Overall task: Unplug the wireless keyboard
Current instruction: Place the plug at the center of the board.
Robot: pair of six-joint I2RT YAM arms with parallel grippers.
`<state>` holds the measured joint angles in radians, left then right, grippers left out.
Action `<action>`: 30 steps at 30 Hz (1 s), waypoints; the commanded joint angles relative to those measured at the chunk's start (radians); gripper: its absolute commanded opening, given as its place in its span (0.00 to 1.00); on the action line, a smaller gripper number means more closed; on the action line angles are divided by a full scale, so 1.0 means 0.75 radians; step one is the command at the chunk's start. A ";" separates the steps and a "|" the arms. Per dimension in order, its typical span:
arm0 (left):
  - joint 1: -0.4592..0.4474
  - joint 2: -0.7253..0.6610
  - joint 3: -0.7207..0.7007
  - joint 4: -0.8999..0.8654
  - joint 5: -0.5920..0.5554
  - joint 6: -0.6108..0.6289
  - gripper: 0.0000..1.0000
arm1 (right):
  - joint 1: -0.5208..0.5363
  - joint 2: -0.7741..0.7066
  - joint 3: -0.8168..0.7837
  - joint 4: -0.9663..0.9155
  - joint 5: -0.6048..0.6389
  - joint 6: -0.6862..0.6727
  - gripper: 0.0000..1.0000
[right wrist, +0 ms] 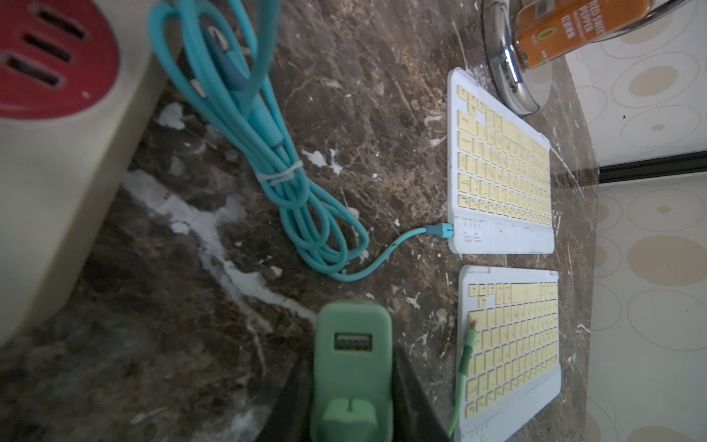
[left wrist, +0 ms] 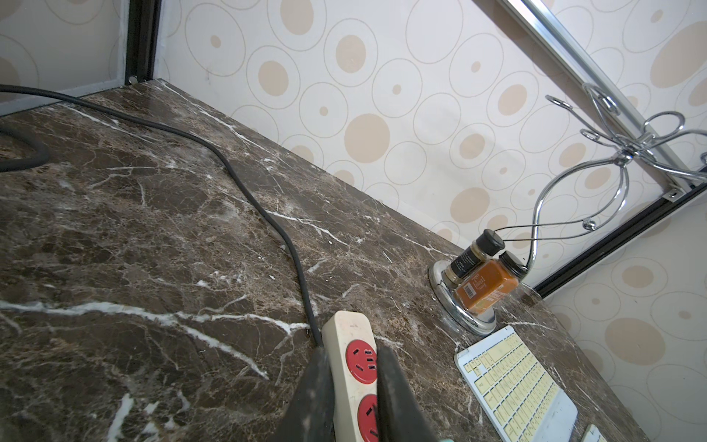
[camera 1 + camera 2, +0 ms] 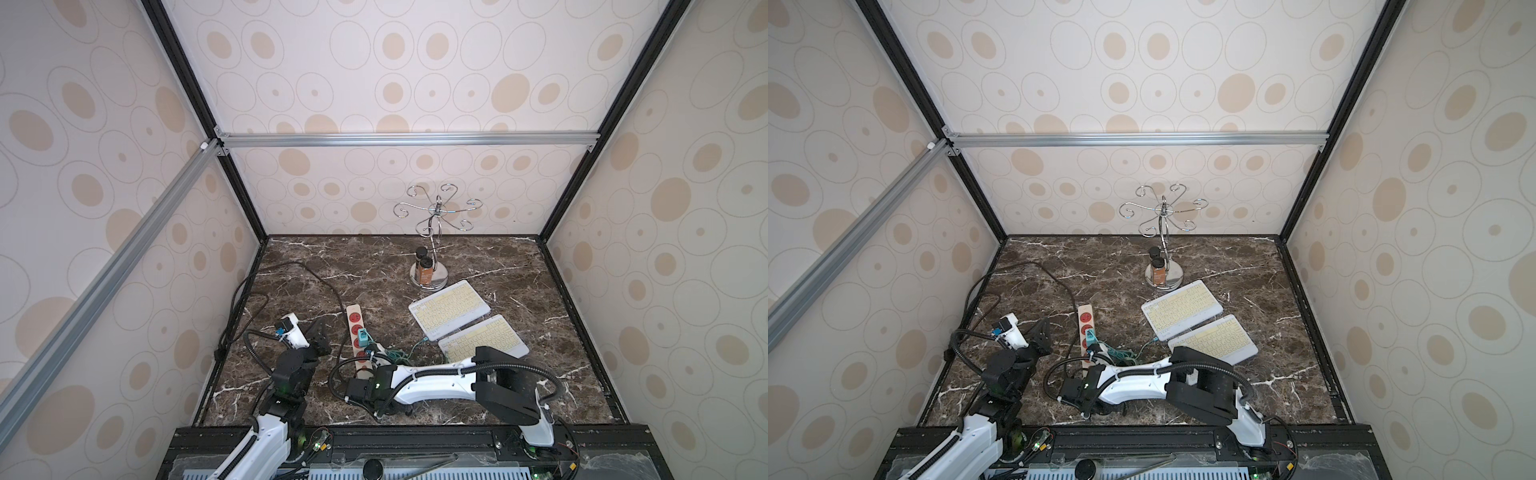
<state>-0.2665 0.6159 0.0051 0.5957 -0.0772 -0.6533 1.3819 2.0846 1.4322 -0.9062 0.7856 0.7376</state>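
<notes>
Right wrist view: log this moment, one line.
right gripper: holds green charger, USB port empty | blue cable: plugged into far keyboard | left gripper: at power strip, grip unclear

Stretches the right arm (image 3: 1133, 382) across the table (image 3: 1183, 257) to the power strip (image 3: 1084, 316). Holds the left claw (image 3: 1045, 332) just left of it. Shows a teal charger (image 3: 1090, 338) plugged in, cable (image 3: 1125, 353) reaching the farther keyboard (image 3: 1183, 309).
</notes>
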 commanded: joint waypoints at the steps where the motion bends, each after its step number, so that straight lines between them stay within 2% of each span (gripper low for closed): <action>1: 0.001 -0.012 -0.073 -0.007 -0.016 0.010 0.23 | 0.012 0.051 0.055 0.009 -0.057 -0.043 0.00; 7: 0.001 -0.032 -0.072 -0.019 -0.018 0.009 0.26 | 0.014 0.149 0.120 -0.009 -0.115 -0.076 0.05; 12: 0.002 -0.060 -0.074 -0.037 -0.023 0.010 0.30 | 0.014 0.129 0.130 -0.020 -0.196 -0.114 0.06; 14: 0.001 -0.070 -0.076 -0.043 -0.025 0.010 0.30 | 0.018 0.152 0.219 -0.207 -0.192 -0.048 0.07; 16: 0.001 -0.078 -0.079 -0.042 -0.028 0.010 0.31 | 0.020 0.219 0.414 -0.541 -0.170 0.172 0.03; 18: 0.002 -0.082 -0.083 -0.036 -0.022 0.006 0.31 | 0.056 0.249 0.470 -0.599 -0.219 0.150 0.00; 21: 0.001 -0.087 -0.078 -0.045 -0.016 0.006 0.31 | 0.100 0.228 0.337 -0.451 -0.247 0.106 0.00; 24: 0.002 -0.099 -0.076 -0.056 -0.024 0.006 0.31 | 0.092 0.207 0.216 -0.390 -0.228 0.154 0.00; 28: 0.002 -0.099 -0.075 -0.048 -0.023 0.002 0.32 | 0.084 0.175 0.162 -0.366 -0.202 0.188 0.00; 30: 0.001 -0.093 -0.065 -0.051 -0.019 0.004 0.32 | 0.084 0.158 0.139 -0.325 -0.222 0.180 0.06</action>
<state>-0.2665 0.5495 0.0051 0.5583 -0.0811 -0.6537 1.4555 2.2047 1.5806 -1.1774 0.7284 0.8276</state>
